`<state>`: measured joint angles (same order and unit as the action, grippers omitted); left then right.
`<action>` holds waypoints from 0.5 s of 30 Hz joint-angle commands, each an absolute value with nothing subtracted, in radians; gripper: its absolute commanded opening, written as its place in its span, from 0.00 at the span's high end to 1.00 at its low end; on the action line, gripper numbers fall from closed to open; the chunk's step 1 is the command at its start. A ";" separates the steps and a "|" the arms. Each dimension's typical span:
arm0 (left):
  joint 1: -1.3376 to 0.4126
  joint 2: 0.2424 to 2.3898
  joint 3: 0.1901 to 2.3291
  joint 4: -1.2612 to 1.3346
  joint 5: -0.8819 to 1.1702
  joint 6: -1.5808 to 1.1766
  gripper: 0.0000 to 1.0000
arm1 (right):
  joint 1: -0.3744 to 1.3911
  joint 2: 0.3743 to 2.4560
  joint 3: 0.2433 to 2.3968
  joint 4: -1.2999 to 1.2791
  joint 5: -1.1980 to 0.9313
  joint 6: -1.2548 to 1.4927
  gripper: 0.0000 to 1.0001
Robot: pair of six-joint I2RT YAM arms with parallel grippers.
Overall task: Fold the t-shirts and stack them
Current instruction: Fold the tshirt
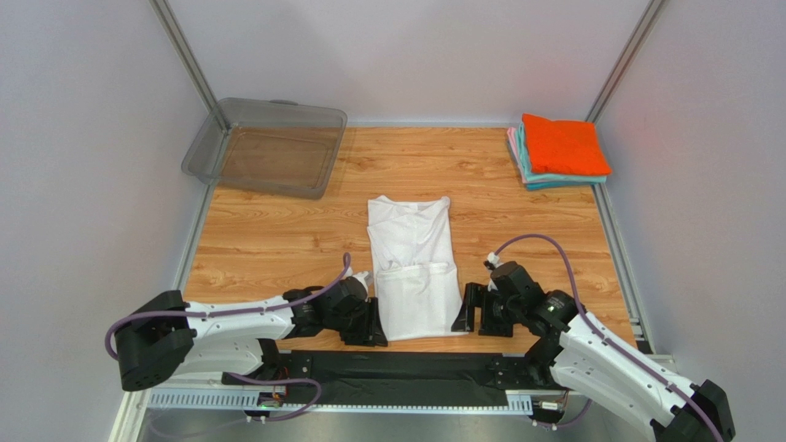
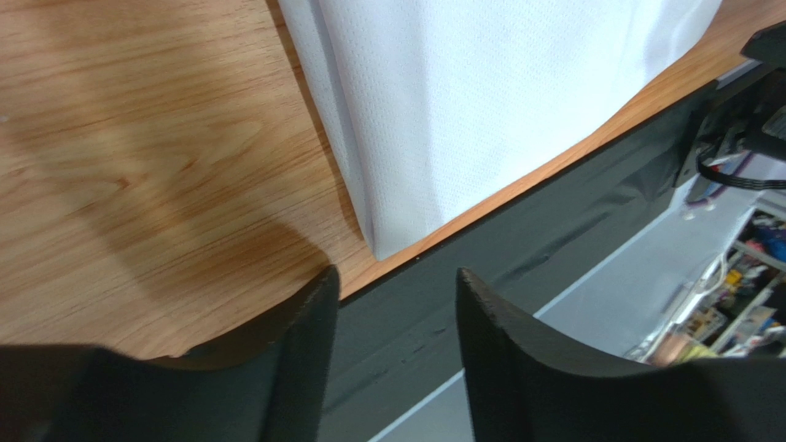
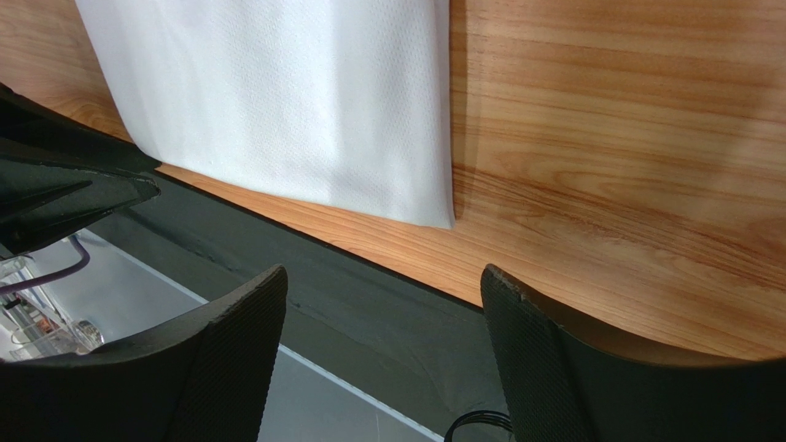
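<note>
A white t-shirt (image 1: 412,264), folded into a long strip, lies in the middle of the wooden table (image 1: 267,235), its hem at the near edge. My left gripper (image 1: 377,324) is open and empty just left of the hem's near left corner (image 2: 387,244). My right gripper (image 1: 467,308) is open and empty just right of the hem's near right corner (image 3: 441,214). Neither touches the cloth. A stack of folded shirts, orange (image 1: 563,145) on top with teal and pink edges below, sits at the far right corner.
A clear grey plastic bin (image 1: 269,145) stands at the far left corner. A black strip (image 1: 406,370) runs along the table's near edge between the arm bases. White walls and metal posts close in the table.
</note>
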<state>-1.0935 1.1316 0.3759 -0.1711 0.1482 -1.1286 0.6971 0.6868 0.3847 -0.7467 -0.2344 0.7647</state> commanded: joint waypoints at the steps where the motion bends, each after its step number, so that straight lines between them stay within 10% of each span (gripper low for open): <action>1: -1.118 1.172 0.388 -0.137 0.103 -1.170 0.59 | 0.698 0.684 0.364 -0.697 -0.253 0.796 0.23; 15: -1.120 1.184 0.390 -0.150 0.014 -1.169 0.71 | 0.698 0.701 0.328 -0.667 -0.285 0.787 0.30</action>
<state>-1.1141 1.1694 0.3771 -0.1303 0.0742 -1.1698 0.6971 0.6956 0.3397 -0.7078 -0.2676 0.7784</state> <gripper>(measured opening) 0.300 0.708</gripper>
